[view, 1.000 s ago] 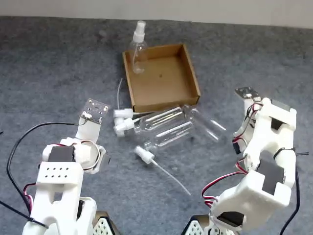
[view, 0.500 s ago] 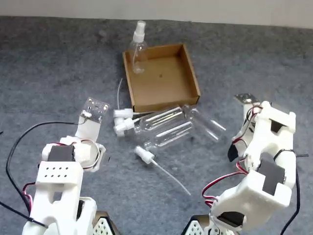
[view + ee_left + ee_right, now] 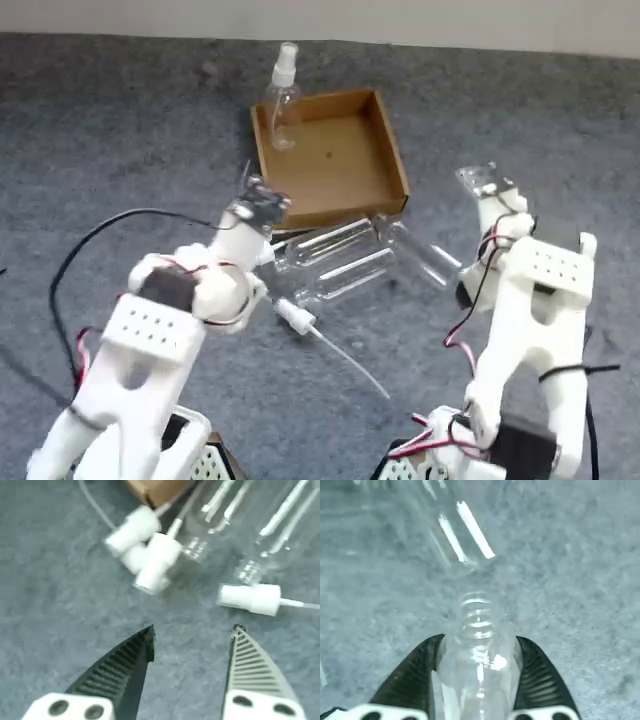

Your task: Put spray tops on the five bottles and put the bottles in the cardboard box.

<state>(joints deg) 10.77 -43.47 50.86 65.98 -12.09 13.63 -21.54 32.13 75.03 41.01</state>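
Observation:
The cardboard box (image 3: 338, 211) holds one capped bottle (image 3: 283, 105) standing in its far left corner. In front of the box lie three uncapped clear bottles (image 3: 322, 245) (image 3: 345, 277), with loose white spray tops (image 3: 132, 527) (image 3: 157, 562) near them. A loose spray top (image 3: 294, 314) (image 3: 250, 600) with a long tube lies nearer. My left gripper (image 3: 192, 630) hovers open just short of those tops. My right gripper (image 3: 479, 640) is shut on another clear bottle (image 3: 477, 630), threaded neck pointing outward toward the uncapped ones.
Grey carpet (image 3: 120, 130) covers the table. A thin loose tube (image 3: 243, 185) lies left of the box. The left arm (image 3: 190, 290) and right arm (image 3: 530, 290) flank the cluster of bottles; open carpet lies far left and far right.
The left arm has swung forward and to the right, over the spray tops. The right arm has moved forward and left toward the uncapped bottles. The bottles have not shifted.

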